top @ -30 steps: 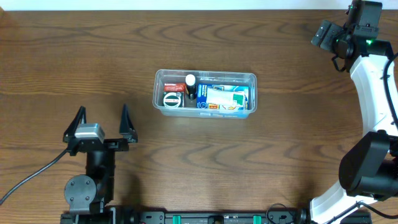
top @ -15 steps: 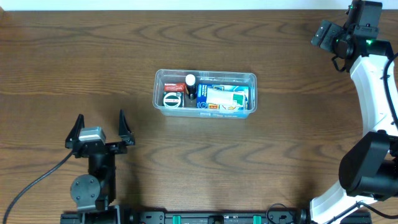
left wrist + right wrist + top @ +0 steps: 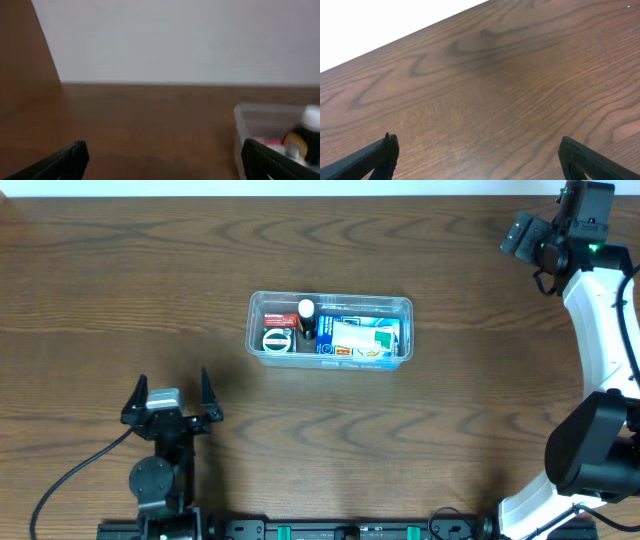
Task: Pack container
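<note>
Both grippers are found spread wide with nothing held: the left gripper (image 3: 172,380) near the front edge of the table (image 3: 450,410), the right gripper (image 3: 477,145) over bare wood at the far right. The container (image 3: 380,300) stands mid-table, filled with boxes (image 3: 360,335) and a white-capped bottle (image 3: 306,310). Packing is judged finished; only parking of the arms appears called for.

Soft, even light falls on the desk (image 3: 450,430) in the overhead view, grain sharp, shadows faint. The left wrist view is dimmer and blurred, the container (image 3: 246,125) smeared; the right wrist view is crisp, background blown white
</note>
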Tool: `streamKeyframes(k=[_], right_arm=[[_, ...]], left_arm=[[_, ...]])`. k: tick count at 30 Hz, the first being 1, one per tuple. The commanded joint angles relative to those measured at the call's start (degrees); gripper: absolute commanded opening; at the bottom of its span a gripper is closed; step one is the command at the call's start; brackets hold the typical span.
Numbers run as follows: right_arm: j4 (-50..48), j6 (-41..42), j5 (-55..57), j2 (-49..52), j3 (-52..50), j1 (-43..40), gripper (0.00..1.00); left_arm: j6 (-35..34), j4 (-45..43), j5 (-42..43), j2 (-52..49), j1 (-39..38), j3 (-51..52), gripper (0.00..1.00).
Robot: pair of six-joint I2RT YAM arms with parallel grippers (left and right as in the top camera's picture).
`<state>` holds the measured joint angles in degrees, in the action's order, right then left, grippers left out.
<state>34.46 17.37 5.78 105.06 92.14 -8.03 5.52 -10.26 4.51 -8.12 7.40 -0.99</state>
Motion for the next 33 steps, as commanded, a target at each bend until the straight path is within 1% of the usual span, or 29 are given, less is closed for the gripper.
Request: streamKeyframes(k=[1, 3, 6, 7, 11, 30, 33], right_arm=[[-0.2, -0.1, 0.0, 0.1, -0.1, -0.2, 0.99], [-0.2, -0.1, 0.0, 0.1, -0.1, -0.2, 0.99], [-0.2, -0.1, 0.0, 0.1, -0.1, -0.2, 0.99], [-0.2, -0.1, 0.0, 0.1, -0.1, -0.2, 0.99], [-0.2, -0.1, 0.0, 0.1, -0.1, -0.2, 0.99], [-0.2, -0.1, 0.0, 0.1, -0.1, -0.2, 0.99], [-0.2, -0.1, 0.0, 0.1, -0.1, -0.2, 0.99]], left_arm=[[2.0, 2.6, 0.3, 1.2, 0.3, 0.8, 0.98], [2.0, 6.0, 0.1, 2.1, 0.3, 0.8, 0.98], [2.0, 13.3, -0.1, 5.0, 0.3, 0.8, 0.98], [2.0, 14.3, -0.9, 5.9, 0.3, 0.8, 0.98], [2.0, 14.3, -3.8, 7.9, 0.3, 0.8, 0.98], [2.0, 14.4, -3.9, 7.9, 0.2, 0.8, 0.98], [2.0, 14.5, -4.0, 3.7, 0.7, 0.8, 0.98]])
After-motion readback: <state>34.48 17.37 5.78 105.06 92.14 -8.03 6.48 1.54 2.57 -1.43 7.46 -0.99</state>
